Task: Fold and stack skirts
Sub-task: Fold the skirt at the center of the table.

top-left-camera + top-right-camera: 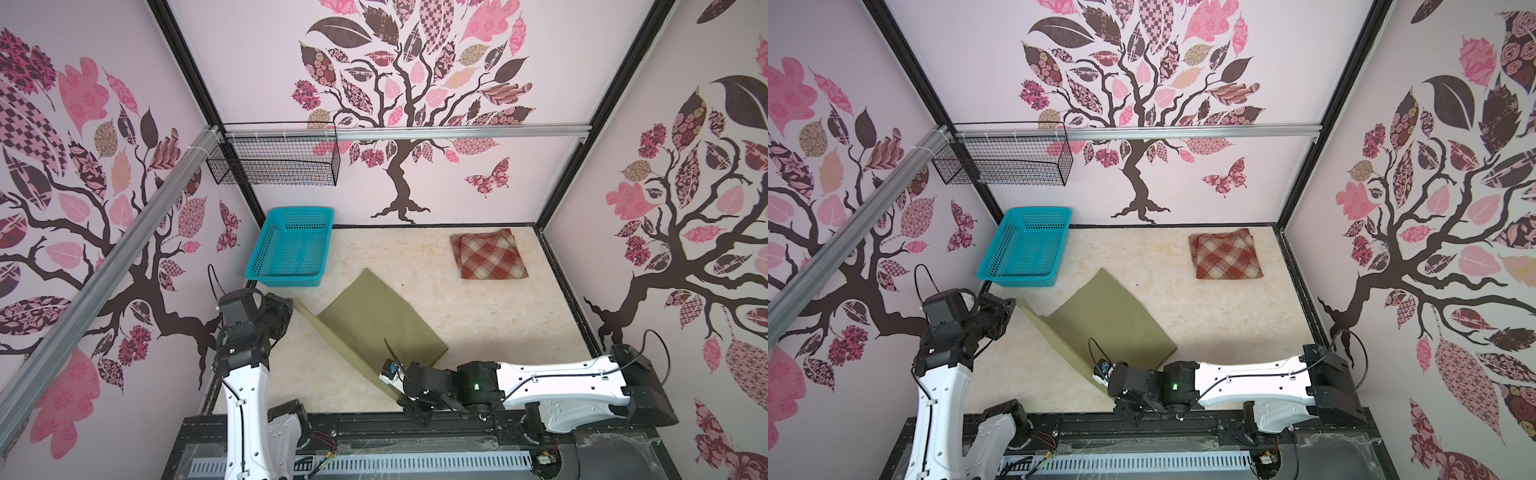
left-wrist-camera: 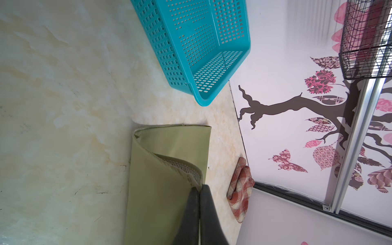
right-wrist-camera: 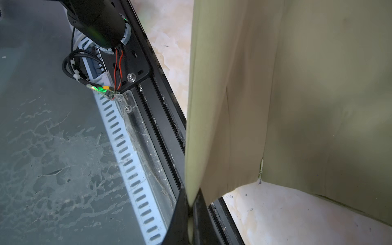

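L gripper (image 2: 200,188) is clamped tight on the stitched hem of the olive-green skirt (image 1: 374,320), jaws pressed together w/ cloth pinched between them, at the skirt's corner on the left side of the table (image 1: 478,316). R gripper (image 3: 191,204) is closed just as tight on the same skirt's near edge, a thin fold of fabric squeezed between its fingers, just above the black front rail (image 3: 167,127). In both top views the strip of skirt btwn the two grippers is lifted off the table and stretched in a straight line, paler side showing, while the rest of the garment lies flat on the marble-look surface, its far corner pointing toward the turquoise basket (image 1: 282,280) but apart from it. Plaid skirt (image 1: 490,253), rust-red & cream, sits folded into a rough square at the far right of the table, close to the back wall, well apart from the olive one and from both arms. Basket stands in the far left corner, w/ a black wire basket (image 1: 274,164) hung on the rail above it.
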